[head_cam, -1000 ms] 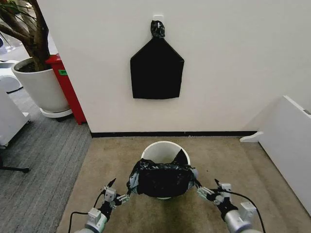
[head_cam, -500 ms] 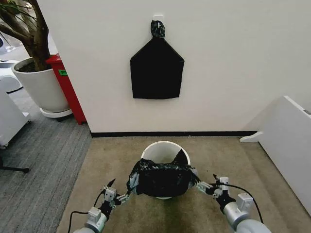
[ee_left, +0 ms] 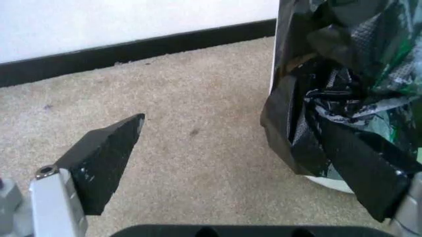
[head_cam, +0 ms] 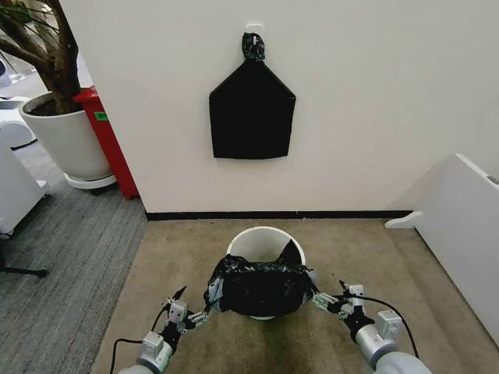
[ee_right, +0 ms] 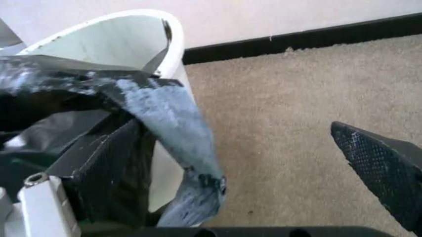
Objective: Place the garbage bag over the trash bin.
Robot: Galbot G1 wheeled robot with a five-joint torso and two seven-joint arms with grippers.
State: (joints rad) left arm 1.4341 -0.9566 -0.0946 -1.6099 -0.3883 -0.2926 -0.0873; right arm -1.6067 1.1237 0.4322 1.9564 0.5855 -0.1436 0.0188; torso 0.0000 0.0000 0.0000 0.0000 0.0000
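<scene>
Left gripper held above the carpet just beside the trash bin's near-left side, jaws spread wide, one finger against the bag's folds, the other finger out over bare carpet, gripping nothing; trash bin stands on the carpet below the wall, between both arms; garbage bag is draped over the near rim and front wall only, far rim bare, one black flap inside; right gripper at the bin's near-right side, jaws apart too, one finger tucked under a stretched fold, the other clear; to do it well, likely hook both bag edges evenly and stretch outward and toward the far rim, gently, thin plastic may tear or slip off.
</scene>
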